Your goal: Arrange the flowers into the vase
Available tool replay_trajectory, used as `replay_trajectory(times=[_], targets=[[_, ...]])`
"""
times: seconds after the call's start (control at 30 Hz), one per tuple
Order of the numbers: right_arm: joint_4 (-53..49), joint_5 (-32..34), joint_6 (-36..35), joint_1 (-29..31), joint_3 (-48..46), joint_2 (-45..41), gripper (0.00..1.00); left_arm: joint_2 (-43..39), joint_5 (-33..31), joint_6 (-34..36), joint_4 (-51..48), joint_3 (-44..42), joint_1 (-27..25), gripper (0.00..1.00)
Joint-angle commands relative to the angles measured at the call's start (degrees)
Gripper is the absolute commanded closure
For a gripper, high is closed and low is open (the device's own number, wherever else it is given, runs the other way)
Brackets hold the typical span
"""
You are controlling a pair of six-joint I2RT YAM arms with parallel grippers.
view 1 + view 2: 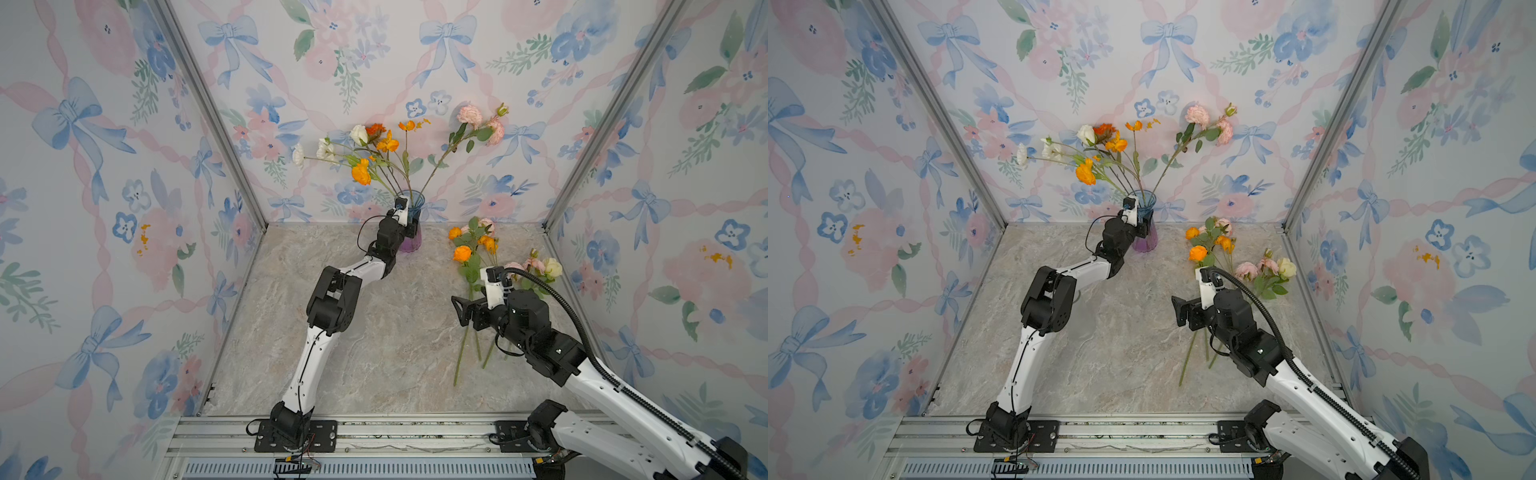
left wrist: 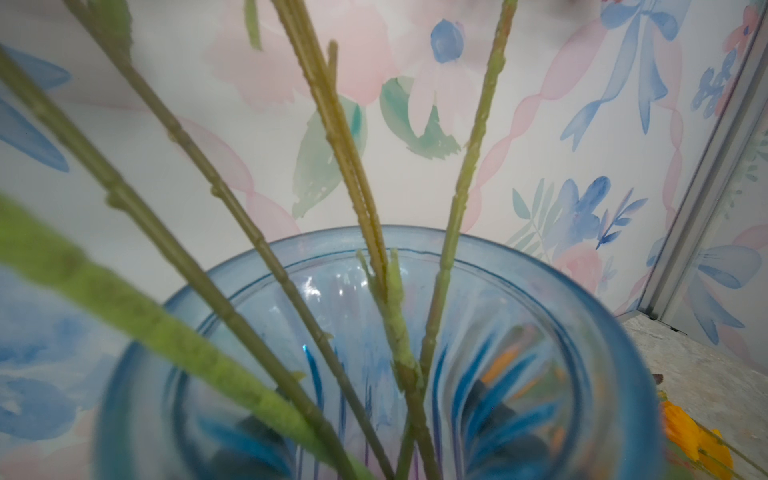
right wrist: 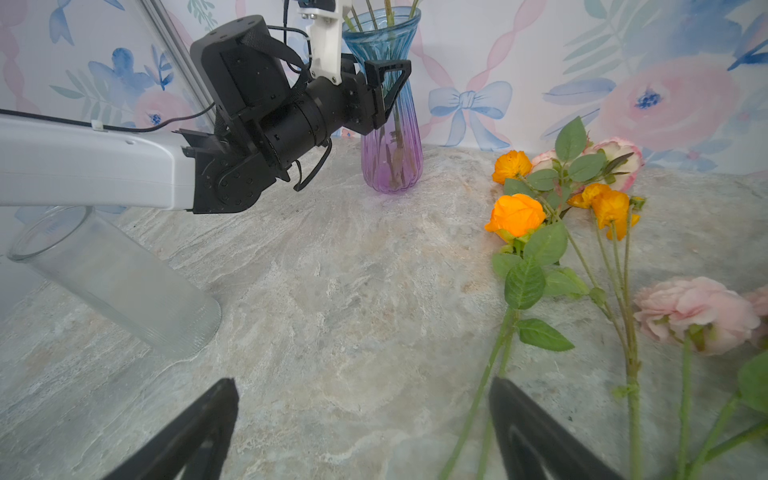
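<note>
Enclosing marbled tabletop (image 1: 374,332), floral-papered walls (image 1: 365,62)

Both top views look down from high above the 6 o'clock edge of the pale marbled stone tabletop (image 1: 395,353), facing 12 o'clock. There the left wrist camera peers closely into the blue-to-purple ribbed glass vase (image 2: 415,245); the right wrist camera, low at 3 o'clock, also faces the vase (image 3: 392,166).
</note>
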Motion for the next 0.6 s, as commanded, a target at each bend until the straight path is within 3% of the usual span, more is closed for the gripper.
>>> replay_trajectory(times=[0.0, 0.33, 0.57], targets=[[0.2, -0.5, 0.7, -0.6, -0.2, -1.6, 0.03, -1.7, -0.9, 1.4, 12.3, 2.9, -0.6, 0.63], [-0.2, -1.0, 1.3, -1.1, -0.7, -2.4, 0.03, -2.8, -1.9, 2.9, 12.3, -0.5, -1.3, 0.59], [-0.5, -1.1, 1.5, -1.1, -0.7, -3.0, 0.03, -3.7, -3.1, 3.3, 12.5, -2.4, -1.6, 0.46]])
